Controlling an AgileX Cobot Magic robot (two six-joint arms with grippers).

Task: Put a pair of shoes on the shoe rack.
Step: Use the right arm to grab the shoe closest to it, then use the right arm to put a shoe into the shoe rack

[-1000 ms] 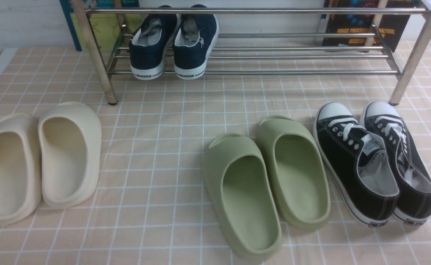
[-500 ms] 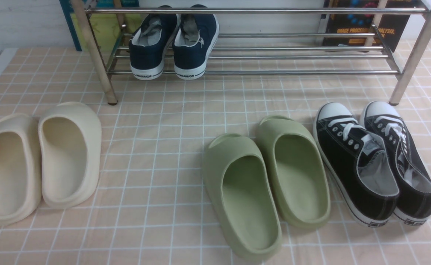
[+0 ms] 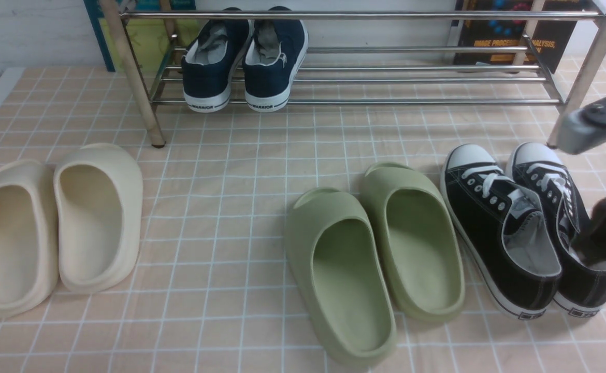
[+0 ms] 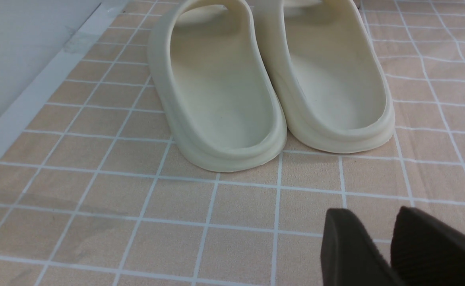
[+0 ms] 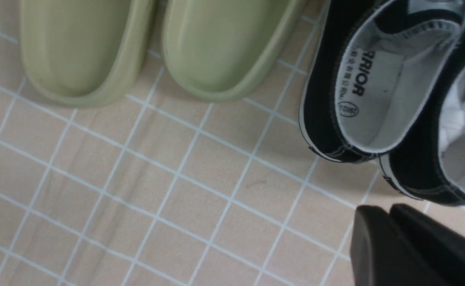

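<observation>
Two black canvas sneakers, two olive-green slides, two cream slides (and two claws, the left parted, the right barely parted) appear.

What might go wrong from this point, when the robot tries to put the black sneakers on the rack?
The black sneakers sit right against each other, so gripping one may drag or tip the other. The right gripper hovers near their heels with its fingertips close together; unless it opens enough, it may push the heel instead of grasping it. The olive slides lie close beside them, so a sideways sweep might bump one.
</observation>
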